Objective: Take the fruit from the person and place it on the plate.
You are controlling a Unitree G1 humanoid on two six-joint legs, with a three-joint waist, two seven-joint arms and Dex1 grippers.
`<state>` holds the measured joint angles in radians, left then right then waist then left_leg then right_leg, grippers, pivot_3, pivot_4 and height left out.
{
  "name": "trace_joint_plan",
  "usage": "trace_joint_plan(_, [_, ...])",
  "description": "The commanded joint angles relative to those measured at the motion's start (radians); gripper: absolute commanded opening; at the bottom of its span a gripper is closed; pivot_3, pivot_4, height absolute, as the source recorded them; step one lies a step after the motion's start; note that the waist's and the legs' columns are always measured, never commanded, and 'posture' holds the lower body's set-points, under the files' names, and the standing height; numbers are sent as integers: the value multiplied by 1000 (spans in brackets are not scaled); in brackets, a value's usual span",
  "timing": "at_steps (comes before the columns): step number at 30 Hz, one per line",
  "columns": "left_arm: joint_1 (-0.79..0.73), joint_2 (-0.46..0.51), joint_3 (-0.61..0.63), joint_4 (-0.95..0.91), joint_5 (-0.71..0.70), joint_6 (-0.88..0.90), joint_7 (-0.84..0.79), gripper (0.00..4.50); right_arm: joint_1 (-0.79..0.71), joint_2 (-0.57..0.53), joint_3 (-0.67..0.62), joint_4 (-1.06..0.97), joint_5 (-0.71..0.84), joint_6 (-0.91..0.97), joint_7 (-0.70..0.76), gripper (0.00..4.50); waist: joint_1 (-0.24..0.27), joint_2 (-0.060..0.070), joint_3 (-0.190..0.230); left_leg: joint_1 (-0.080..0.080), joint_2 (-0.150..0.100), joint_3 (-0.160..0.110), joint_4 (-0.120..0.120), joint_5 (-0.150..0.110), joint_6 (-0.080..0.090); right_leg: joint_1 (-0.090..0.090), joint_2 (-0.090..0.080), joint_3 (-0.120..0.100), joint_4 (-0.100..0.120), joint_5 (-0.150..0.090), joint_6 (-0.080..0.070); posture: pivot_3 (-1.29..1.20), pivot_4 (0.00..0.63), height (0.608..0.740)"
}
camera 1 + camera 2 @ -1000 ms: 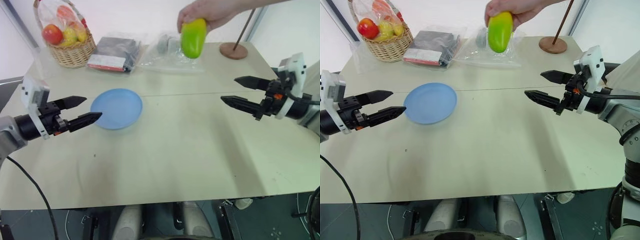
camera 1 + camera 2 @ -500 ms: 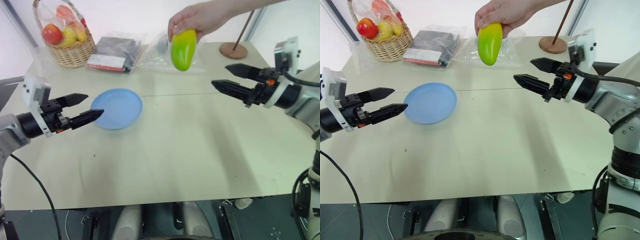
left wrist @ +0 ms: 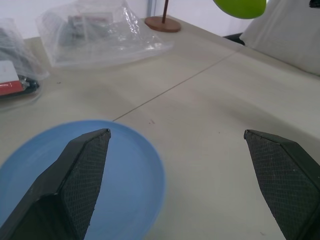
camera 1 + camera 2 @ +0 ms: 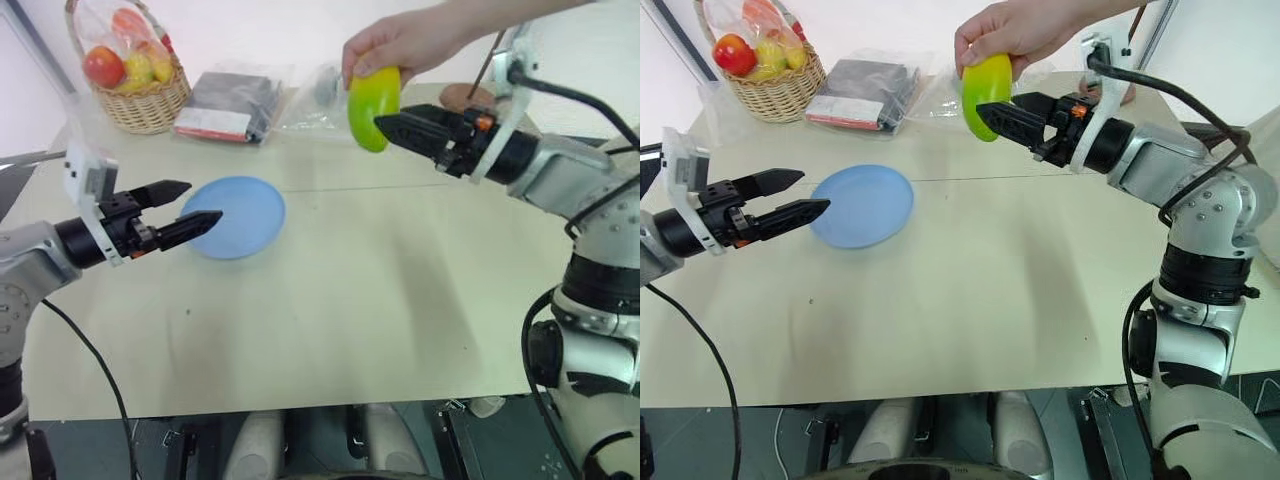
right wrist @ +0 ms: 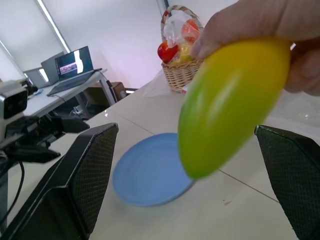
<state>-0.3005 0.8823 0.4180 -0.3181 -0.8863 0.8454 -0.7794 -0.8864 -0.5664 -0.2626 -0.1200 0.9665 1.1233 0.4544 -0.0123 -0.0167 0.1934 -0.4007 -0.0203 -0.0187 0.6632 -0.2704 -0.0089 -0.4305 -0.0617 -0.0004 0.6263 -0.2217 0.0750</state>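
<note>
handover not yet made. taking the plate [image 4: 234, 215] as the landmark, it lies bare on the surface [image 4: 380, 300], nothing on it.

left hand [image 4: 192, 205] hovers at the plate's near-left edge, fingers spread, holding nothing.

beyond the plate and to its right, raised well above the surface, the fruit [image 4: 372, 94] hangs pinched from above in the person's hand [image 4: 398, 44]. right hand [image 4: 992, 110] is at the fruit, fingers spread wide to either side of it; no grip seen, person's fingers carry it.

far side of the plate: wicker basket [image 4: 140, 95] and plastic bags [image 4: 285, 100], not involved.

left to do, as i judge: close on fruit, take release, carry to plate, set down.
</note>
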Motion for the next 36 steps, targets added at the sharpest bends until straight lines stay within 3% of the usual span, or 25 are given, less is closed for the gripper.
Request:
trace_joint_plan(1, [-9, 4, 30, -35, -22, -4, 14, 4500, -82, 42, 3, 61, 12, 24, -36, 4471, -2, 0, 0, -1, 0, 0, 0, 0, 0, 0, 0, 0, 0, 0, 0, 0, 150, 740])
trace_joint_plan(25, [-5, 19, 48, -86, -87, 0, 69, 4500, -188, 130, 59, 249, -120, -43, -8, 4471, -3, 0, 0, -7, -1, 1, 0, 0, 0, -8, 1, -1, 3, 2, 4, 0, 150, 740])
trace_joint_plan(28, [-2, 21, 49, -85, -87, -2, 68, 4500, -195, 141, 59, 257, -134, -54, -4, 3629, -4, 0, 0, -7, -1, 0, 0, 0, 0, -8, 2, -1, 4, 2, 4, 0, 150, 740])
trace_joint_plan(31, [3, 22, 52, -87, -87, -4, 68, 4500, -203, 147, 56, 262, -143, -57, -1, 2445, -5, 0, 0, -7, -1, 0, 0, 0, 0, -9, 1, -1, 4, 2, 4, 0, 150, 740])
trace_joint_plan(36, [5, 24, 52, -84, -85, -9, 64, 4500, -210, 152, 49, 263, -148, -54, -2, 2445, -5, 0, 0, -7, -1, 0, 0, 0, 0, -9, 1, -1, 4, 2, 3, 0, 150, 740])
